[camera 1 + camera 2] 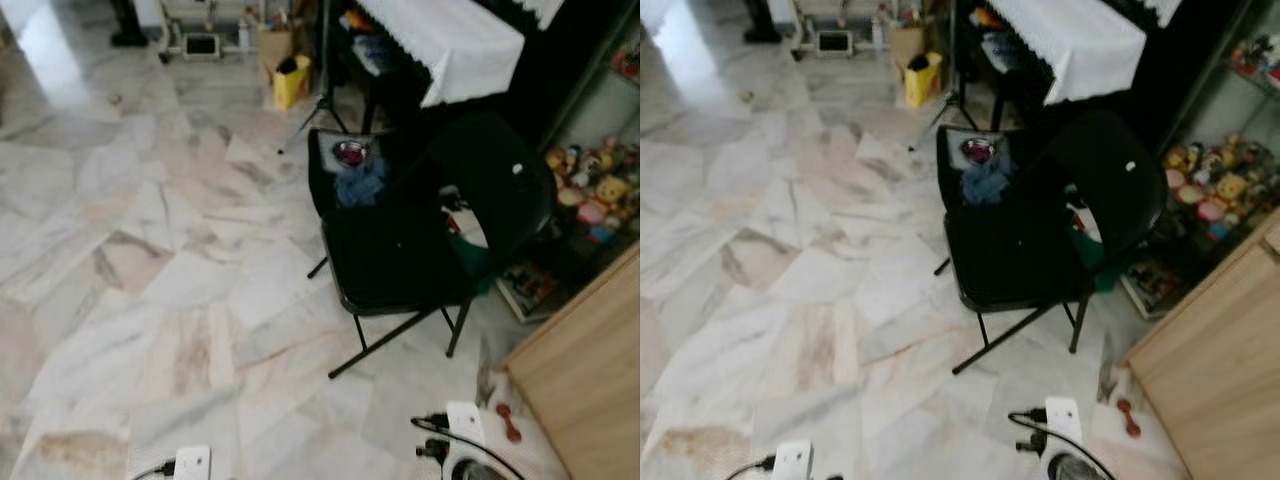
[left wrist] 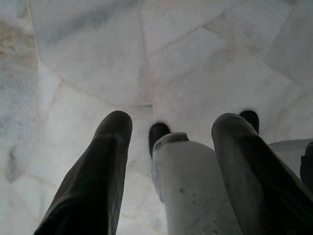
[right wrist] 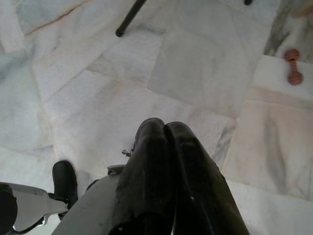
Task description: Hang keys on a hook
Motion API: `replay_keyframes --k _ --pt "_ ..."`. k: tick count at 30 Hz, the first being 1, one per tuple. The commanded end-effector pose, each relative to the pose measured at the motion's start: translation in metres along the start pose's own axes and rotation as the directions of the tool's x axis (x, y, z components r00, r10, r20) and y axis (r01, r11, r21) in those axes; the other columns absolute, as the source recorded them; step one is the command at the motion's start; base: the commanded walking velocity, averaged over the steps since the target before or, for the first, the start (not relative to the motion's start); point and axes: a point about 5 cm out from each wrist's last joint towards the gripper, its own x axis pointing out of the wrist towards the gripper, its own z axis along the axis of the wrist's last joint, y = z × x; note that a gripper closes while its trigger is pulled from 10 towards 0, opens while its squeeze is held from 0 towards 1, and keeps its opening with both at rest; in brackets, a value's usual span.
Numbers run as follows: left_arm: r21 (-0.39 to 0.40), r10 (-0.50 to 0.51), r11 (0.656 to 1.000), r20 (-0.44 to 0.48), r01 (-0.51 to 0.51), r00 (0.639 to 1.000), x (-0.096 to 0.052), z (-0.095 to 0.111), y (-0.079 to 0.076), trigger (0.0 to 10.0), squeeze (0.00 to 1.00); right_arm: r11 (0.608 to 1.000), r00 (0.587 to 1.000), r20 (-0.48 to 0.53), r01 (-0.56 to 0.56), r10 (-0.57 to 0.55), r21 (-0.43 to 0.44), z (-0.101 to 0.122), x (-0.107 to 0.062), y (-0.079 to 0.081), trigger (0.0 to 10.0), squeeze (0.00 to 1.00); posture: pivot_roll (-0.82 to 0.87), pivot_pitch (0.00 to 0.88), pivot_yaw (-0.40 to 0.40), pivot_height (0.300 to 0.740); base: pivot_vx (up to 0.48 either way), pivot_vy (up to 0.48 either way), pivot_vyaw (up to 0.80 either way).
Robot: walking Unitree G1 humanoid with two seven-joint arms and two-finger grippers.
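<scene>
Black folding chair (image 1: 400,250) stands between open marble floor (image 1: 150,250) and wooden cabinet (image 1: 590,370).

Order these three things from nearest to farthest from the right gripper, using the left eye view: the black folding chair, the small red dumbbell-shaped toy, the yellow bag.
1. Small red dumbbell-shaped toy: on the floor by the right gripper, beside the wooden cabinet.
2. Black folding chair: ahead, mid-floor.
3. Yellow bag: far ahead, by the white-clothed table.
</scene>
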Motion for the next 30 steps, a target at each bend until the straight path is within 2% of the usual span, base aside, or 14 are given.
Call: replay_keyframes --k 1,5,20,30 --pt "-0.026 0.006 1.0 -0.049 -0.007 0.999 -0.003 -0.013 0.004 10.0 0.0 1.0 1.0 -0.018 0.006 -0.006 0.001 -0.004 -0.001 -0.002 10.0 0.0 0.12 0.082 -0.037 0.74 0.0 0.394 -0.8" --pt "-0.008 0.01 1.0 -0.047 -0.01 0.999 -0.003 -0.013 0.006 10.0 0.0 1.0 1.0 -0.018 0.006 -0.006 0.002 -0.004 -0.001 -0.002 10.0 0.0 0.12 0.081 -0.037 0.74 0.0 0.419 -0.8" --pt "0.011 0.03 0.999 -0.034 -0.03 0.999 -0.004 -0.01 0.021 10.0 0.0 1.0 1.0 -0.018 0.006 -0.006 0.005 -0.002 0.0 0.0 10.0 0.0 0.12 0.075 -0.032 0.74 0.0 0.0 -0.8" --pt "0.006 0.03 1.0 -0.026 -0.03 0.999 -0.004 -0.008 0.022 10.0 0.0 1.0 1.0 -0.019 0.003 -0.003 0.003 -0.001 0.0 0.001 10.0 0.0 0.13 0.073 -0.034 0.74 0.0 0.0 -0.8"
